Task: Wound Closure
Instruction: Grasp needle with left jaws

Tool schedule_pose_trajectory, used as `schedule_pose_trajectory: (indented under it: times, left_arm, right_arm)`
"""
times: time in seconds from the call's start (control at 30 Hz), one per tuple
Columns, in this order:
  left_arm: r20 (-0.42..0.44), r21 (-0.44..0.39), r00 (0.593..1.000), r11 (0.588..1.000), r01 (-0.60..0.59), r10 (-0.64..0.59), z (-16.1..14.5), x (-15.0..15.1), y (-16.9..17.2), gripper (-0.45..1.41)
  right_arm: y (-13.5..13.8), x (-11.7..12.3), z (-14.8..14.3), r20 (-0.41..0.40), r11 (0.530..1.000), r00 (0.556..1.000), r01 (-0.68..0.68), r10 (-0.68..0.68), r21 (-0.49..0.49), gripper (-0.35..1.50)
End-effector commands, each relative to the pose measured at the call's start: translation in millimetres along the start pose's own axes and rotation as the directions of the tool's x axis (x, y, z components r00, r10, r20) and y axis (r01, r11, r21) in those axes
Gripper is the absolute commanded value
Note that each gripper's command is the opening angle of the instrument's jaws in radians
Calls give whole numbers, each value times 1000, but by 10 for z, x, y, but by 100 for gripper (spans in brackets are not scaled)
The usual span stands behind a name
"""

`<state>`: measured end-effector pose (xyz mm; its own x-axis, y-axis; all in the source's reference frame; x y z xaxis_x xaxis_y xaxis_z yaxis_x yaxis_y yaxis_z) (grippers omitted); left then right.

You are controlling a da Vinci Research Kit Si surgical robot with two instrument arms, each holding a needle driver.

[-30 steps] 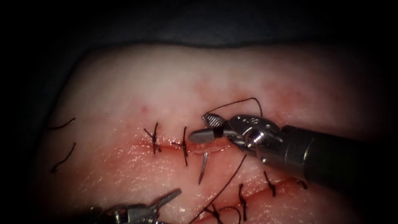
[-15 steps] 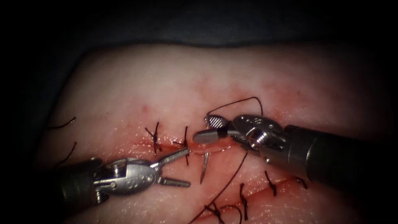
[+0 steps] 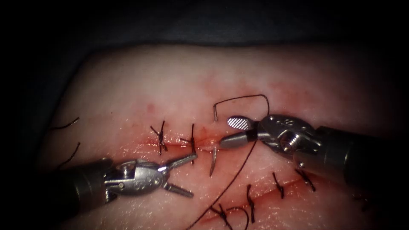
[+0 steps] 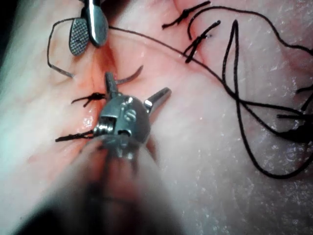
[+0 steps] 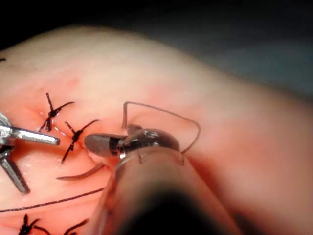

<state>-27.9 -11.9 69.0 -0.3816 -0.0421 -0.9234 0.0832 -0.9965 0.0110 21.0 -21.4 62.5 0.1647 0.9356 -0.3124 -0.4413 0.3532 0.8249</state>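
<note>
The tissue [image 3: 179, 85] is a pale pink slab with a red cut [image 3: 204, 145] running across it. Two dark stitches [image 3: 161, 137] already cross the cut on its left part.

The needle [image 3: 213, 162] sticks out of the tissue on the near side of the cut, its sharp tip pointing down and free. Its other end comes up on the far side, just above the cut, where the thread [image 3: 243, 99] loops up and over. Nothing holds the needle.

The right tool [image 3: 233, 131] comes in from the right. Its jaws are spread apart and hold nothing. The lower jaw lies along the cut, right next to the needle, maybe touching the tissue; that is hard to tell.

The left tool [image 3: 183, 176] sits to the left of the needle, near it but apart. Its jaws are spread wide too, and hold nothing.

The far part of the tissue is bare, up to its dark edge. Loose thread lies on the near right part.
</note>
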Motion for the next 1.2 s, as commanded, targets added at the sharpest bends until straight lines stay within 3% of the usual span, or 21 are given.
schedule_pose_trajectory:
  times: [0.03,0.4,0.63,0.7,0.8,0.83,1.03,1.2]
  left_arm:
    - [-2,3,1000,1000,-2,2,10,0,-6,56]
    - [-16,-21,1000,1000,-14,14,45,-20,-23,41]
    - [-10,-13,1000,1000,10,-10,63,-38,-35,27]
    - [-8,-10,1000,1000,20,-21,70,-44,-39,12]
    - [-7,-14,998,998,61,-61,71,-47,-40,-38]
    - [-7,-14,997,997,73,-73,71,-46,-40,-45]
    - [-4,-27,985,984,174,-175,58,-40,-33,-45]
    - [-16,-39,933,933,358,-358,44,-30,-36,-45]
  right_arm:
    - [1,5,7,3,1000,1000,3,-3,4,113]
    - [5,7,-22,-39,1000,999,-3,2,-13,91]
    - [4,6,-20,-43,1000,999,-3,2,-17,83]
    - [4,5,-20,-55,1000,999,-4,2,-30,78]
    - [5,4,-21,-59,999,998,-5,2,-41,66]
    - [5,4,-21,-60,999,998,-5,2,-44,66]
    - [5,1,-22,-79,999,997,-5,1,-50,56]
    - [5,-4,-20,-84,999,996,0,-4,-51,46]
